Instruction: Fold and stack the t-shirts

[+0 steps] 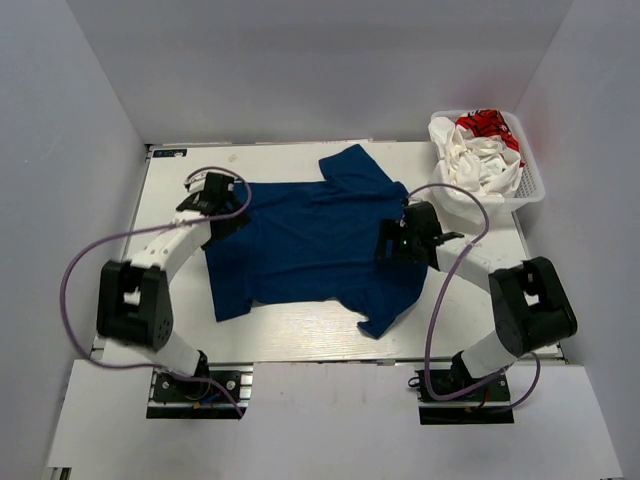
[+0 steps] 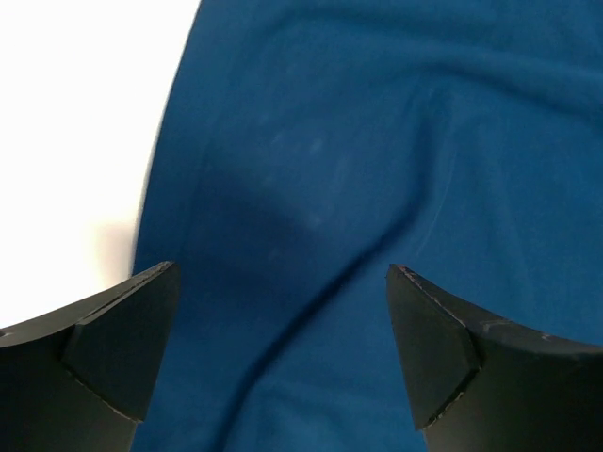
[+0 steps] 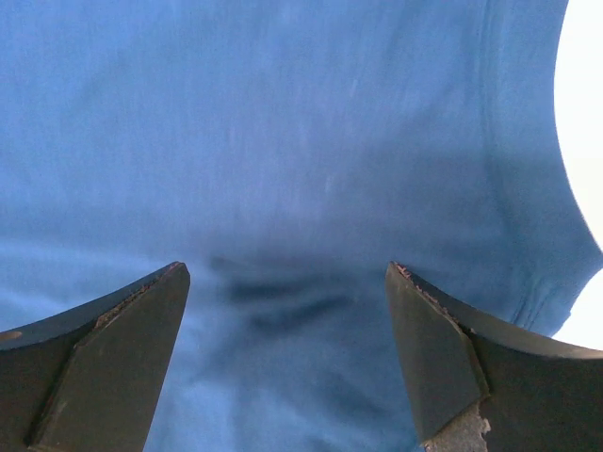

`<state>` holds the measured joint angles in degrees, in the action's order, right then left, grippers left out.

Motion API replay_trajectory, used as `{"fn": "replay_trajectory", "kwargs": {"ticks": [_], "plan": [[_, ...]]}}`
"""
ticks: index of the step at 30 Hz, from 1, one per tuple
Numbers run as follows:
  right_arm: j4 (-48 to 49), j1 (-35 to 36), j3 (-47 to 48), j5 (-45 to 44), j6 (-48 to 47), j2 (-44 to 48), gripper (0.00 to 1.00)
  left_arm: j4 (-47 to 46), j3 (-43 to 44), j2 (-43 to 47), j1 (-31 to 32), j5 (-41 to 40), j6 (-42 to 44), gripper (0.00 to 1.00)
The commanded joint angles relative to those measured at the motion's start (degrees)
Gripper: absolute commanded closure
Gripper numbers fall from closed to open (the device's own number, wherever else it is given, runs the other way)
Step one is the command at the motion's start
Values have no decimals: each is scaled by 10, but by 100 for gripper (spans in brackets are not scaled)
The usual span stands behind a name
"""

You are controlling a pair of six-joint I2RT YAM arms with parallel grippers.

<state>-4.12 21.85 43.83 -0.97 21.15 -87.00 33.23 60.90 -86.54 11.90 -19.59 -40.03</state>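
Observation:
The royal blue t-shirt (image 1: 315,240) lies spread on the white table (image 1: 300,325), one sleeve at the back, one at the front right. My left gripper (image 1: 222,212) is open, low over the shirt's left edge; the left wrist view shows blue cloth (image 2: 377,141) between its spread fingers (image 2: 122,339). My right gripper (image 1: 392,243) is open over the shirt's right side; the right wrist view shows blue cloth (image 3: 283,141) between its fingers (image 3: 443,358). The white t-shirt with red print (image 1: 478,155) lies crumpled in the basket.
A white mesh basket (image 1: 531,190) stands at the back right corner of the table. Grey walls close in the left, back and right sides. Purple cables loop beside both arms.

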Motion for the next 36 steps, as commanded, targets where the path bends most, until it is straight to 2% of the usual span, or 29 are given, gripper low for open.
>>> {"fn": "replay_trajectory", "kwargs": {"ticks": [1,5,11,16,21,22,24,26,28,29,32,33,35,36], "plan": [[-25,-1,67,-48,-11,-37,10,11,68,-98,1,-11,16,0],[-49,-3,130,-77,-21,-82,10,11,150,-192,1,-24,21,0],[-92,-3,228,-90,-37,-198,10,38,258,-324,-10,-31,28,0],[-145,-8,364,-119,-38,-299,10,53,366,-422,-29,-19,57,0],[-196,-30,488,-121,-38,-405,10,23,459,-495,-35,30,145,0],[-202,-33,553,-106,-47,-418,10,23,499,-506,-40,39,159,0],[-220,-43,605,-90,-69,-454,10,29,561,-530,-40,46,194,0],[-199,-42,621,-40,-138,-437,10,36,591,-530,-40,52,211,0],[-155,-29,578,-22,-201,-407,10,36,599,-502,-40,52,226,0],[-128,-22,540,-18,-240,-346,10,27,589,-484,-40,52,226,0],[-68,12,427,-13,-310,-226,10,8,519,-382,-33,57,232,0],[-63,18,405,-11,-317,-182,10,3,466,-353,-33,57,225,0],[-69,47,342,-14,-270,-148,10,-3,410,-260,-28,57,201,0],[-110,50,335,-6,-257,-112,10,-3,354,-230,-28,57,189,0]]}}
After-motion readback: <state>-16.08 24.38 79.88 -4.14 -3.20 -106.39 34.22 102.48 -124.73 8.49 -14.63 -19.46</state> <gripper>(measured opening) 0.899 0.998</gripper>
